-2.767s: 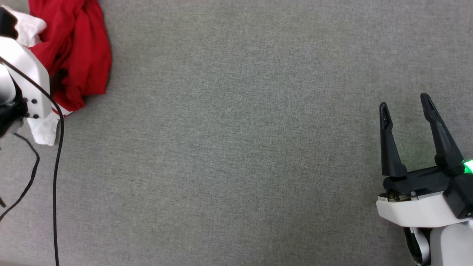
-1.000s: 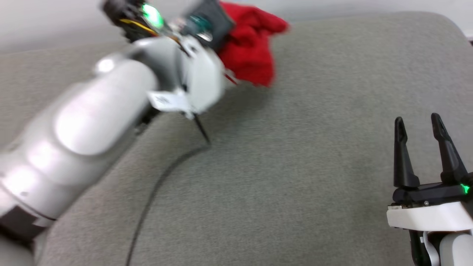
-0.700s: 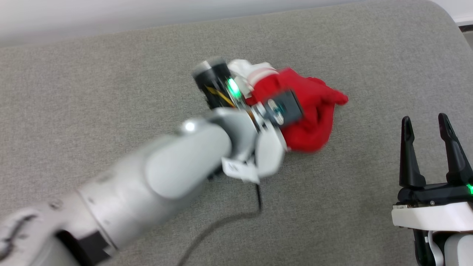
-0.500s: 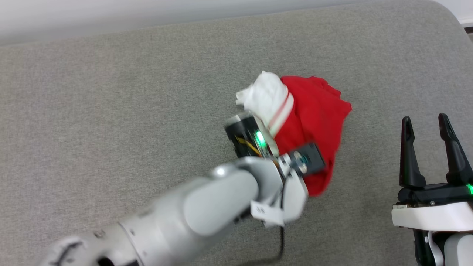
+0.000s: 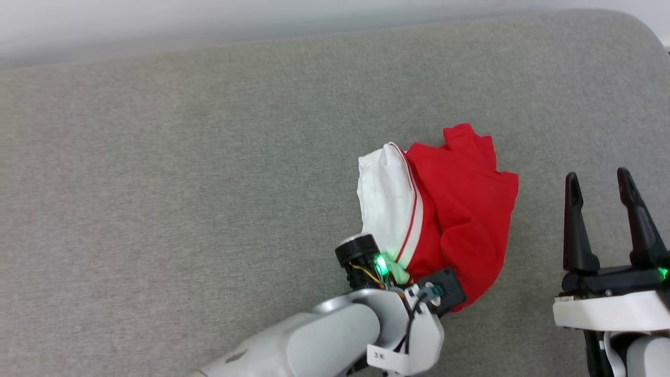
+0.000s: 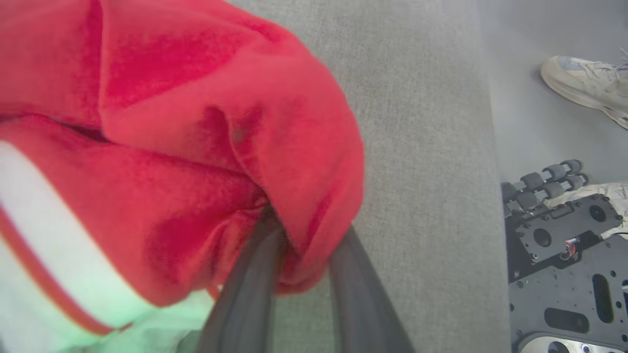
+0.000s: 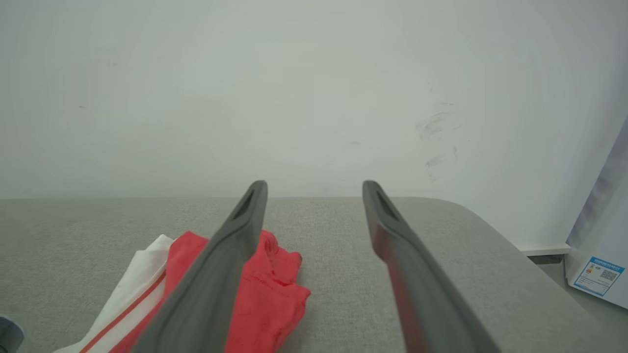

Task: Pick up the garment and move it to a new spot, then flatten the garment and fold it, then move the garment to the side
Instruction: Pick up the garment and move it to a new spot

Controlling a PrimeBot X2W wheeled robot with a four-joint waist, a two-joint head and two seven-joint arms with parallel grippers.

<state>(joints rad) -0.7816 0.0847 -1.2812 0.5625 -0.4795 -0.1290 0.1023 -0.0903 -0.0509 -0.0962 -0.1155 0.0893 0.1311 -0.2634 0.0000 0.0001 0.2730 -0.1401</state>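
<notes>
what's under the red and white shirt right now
The garment lies bunched on the grey cushion. The left gripper reaches under a red fold, its fingertips covered by cloth. Whether anything else lies beneath the pile is hidden.

Your robot's left forearm (image 5: pixel 314 340) is a smooth silver-grey tube ending in a white angular wrist bracket (image 5: pixel 426 340) with a small white printed label (image 5: pixel 379 356). Past the bracket you see a black cylinder with a silvery cap (image 5: pixel 357 250), a green lamp (image 5: pixel 381 264), yellow wires (image 5: pixel 362 272), a thin black cable (image 5: pixel 410 324) and a black camera block (image 5: pixel 444 290). The left pincer (image 6: pixel 300 240) has matte dark-grey fingers. Your right pincer (image 5: pixel 599 180) has two long, black, tapering fingers, slotted near the tips, on a black base with a second green lamp (image 5: pixel 663 272) and a white wrist shell (image 5: pixel 607 317). The left wrist view adds a black base plate (image 6: pixel 564 255) drilled with round and slotted holes, and grey rollers (image 6: pixel 544 179).
</notes>
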